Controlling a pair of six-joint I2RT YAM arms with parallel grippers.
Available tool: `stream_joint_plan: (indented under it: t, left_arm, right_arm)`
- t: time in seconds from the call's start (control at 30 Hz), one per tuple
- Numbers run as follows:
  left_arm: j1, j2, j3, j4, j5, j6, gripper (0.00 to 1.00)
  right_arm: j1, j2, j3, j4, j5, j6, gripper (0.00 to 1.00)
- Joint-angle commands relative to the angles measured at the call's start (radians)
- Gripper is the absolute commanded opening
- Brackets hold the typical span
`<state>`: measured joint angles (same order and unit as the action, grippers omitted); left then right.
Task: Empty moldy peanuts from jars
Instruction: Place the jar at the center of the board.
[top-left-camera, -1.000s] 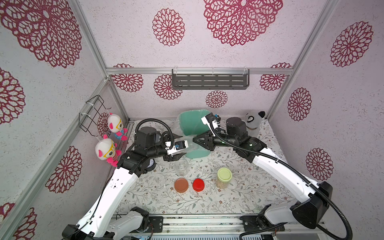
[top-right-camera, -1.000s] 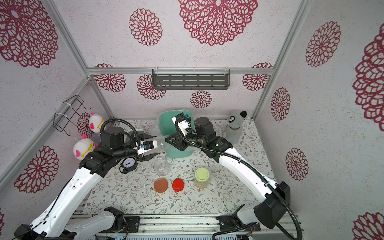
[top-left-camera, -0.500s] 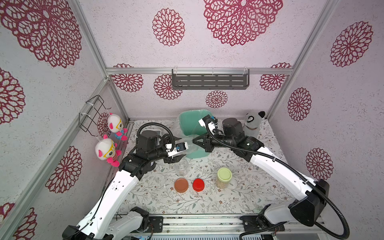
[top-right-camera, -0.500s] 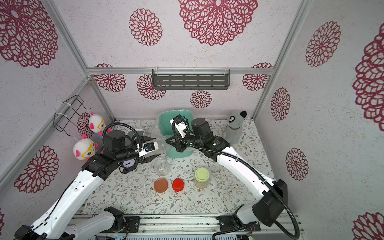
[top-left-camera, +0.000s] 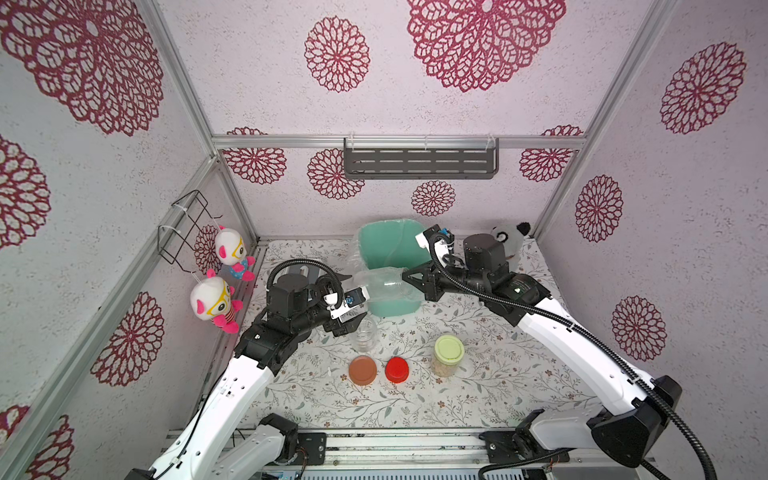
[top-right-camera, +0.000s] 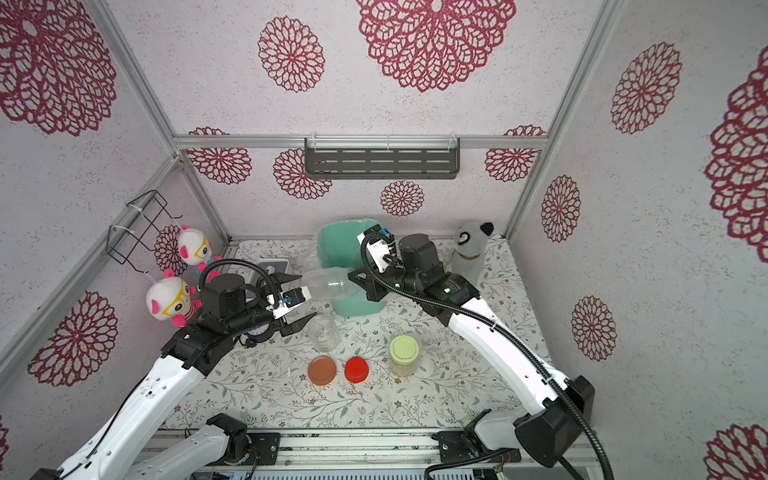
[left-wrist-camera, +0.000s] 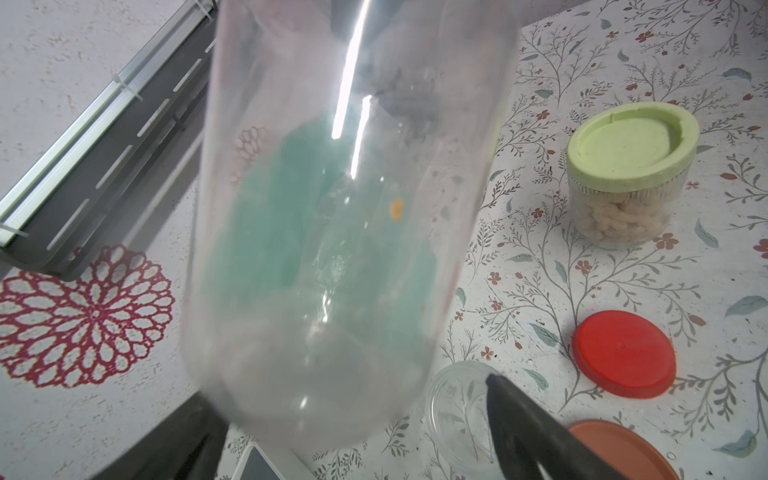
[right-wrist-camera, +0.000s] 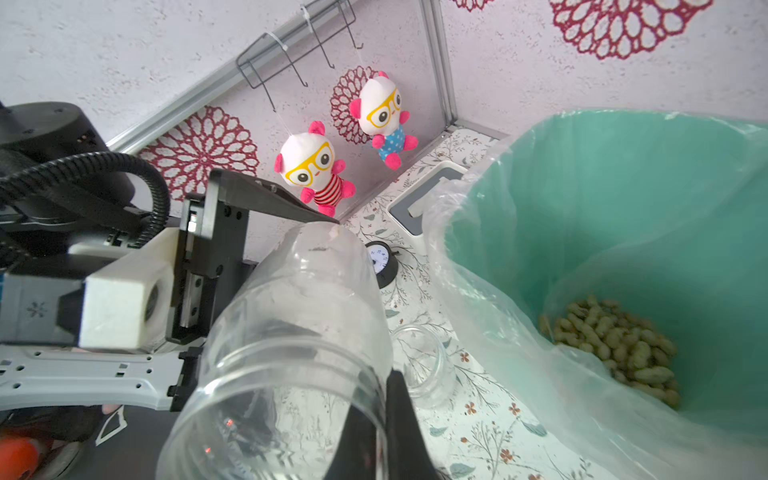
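The left gripper (top-right-camera: 302, 297), a second ago clamped on the empty clear jar (top-left-camera: 384, 284), now has jaws spread about its base, while the right gripper (top-left-camera: 406, 279) pinches its mouth rim beside the mint-green bin (top-left-camera: 386, 226) holding the moldy peanuts (right-wrist-camera: 615, 336).

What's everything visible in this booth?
held jar: one, clear, empty, sideways between the claws
standing jar: one, clear, lidless, mid-table
green-lidded jar: one, clear, peanuts inside, table front
lids: two, brown lid and red lid, table front
bin: one, mint-green, plastic-lined, table back
peanuts: heap, tan, in bin
plush toys: two, white-pink, hung by left wall
panda plush: one, grey-white, back right corner
shelf: one, grey, rear wall
dial: one, white-faced, table beneath left arm
left claw: one, black, open about held jar's base
right claw: one, black, shut on held jar's mouth
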<state>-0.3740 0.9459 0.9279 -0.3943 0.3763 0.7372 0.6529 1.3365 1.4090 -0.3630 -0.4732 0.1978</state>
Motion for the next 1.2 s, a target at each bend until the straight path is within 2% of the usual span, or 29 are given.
stream_joint_plan:
  t: [0.0, 0.2, 0.5, 0.73, 0.93, 1.17]
  left_arm:
    - [0.017, -0.05, -0.045, 0.069, -0.032, -0.07, 0.97]
    - [0.024, -0.16, -0.184, 0.232, -0.108, -0.21, 0.97]
    - [0.03, -0.281, -0.32, 0.333, -0.179, -0.408, 0.97]
    - [0.031, -0.398, -0.448, 0.399, -0.22, -0.528, 0.97]
    - [0.03, -0.494, -0.504, 0.304, -0.221, -0.527, 0.97]
    - [0.031, -0.542, -0.54, 0.268, -0.235, -0.521, 0.98]
  right_arm:
    - [-0.009, -0.049, 0.055, -0.139, 0.043, -0.118, 0.0]
    - [0.0, -0.047, 0.13, -0.399, 0.162, -0.255, 0.0]
    - [0.083, 0.043, 0.216, -0.648, 0.361, -0.31, 0.0]
    - [0.151, 0.14, 0.203, -0.651, 0.525, -0.251, 0.0]
    - [0.184, 0.235, 0.181, -0.602, 0.596, -0.16, 0.0]
    - [0.197, 0.339, 0.197, -0.594, 0.614, -0.103, 0.0]
